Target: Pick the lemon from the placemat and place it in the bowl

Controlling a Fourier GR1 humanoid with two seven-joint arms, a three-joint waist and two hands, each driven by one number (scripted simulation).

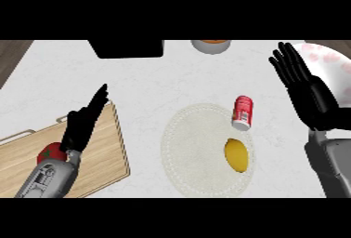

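Observation:
A yellow lemon (236, 154) lies on the right part of a round white placemat (198, 148) in the middle of the counter. A white bowl with pink marks (330, 62) shows at the upper right edge, partly hidden behind my right hand. My right hand (308, 90) is open with straight fingers pointing up, above and to the right of the lemon and not touching it. My left hand (83, 121) is open over the wooden board at the left, far from the lemon.
A red can (243, 112) lies on its side at the placemat's upper right rim. A wooden cutting board (103, 153) holds a red tomato (50, 152) at the left. A black object (129, 48) and a grey cup (211, 45) stand at the far edge.

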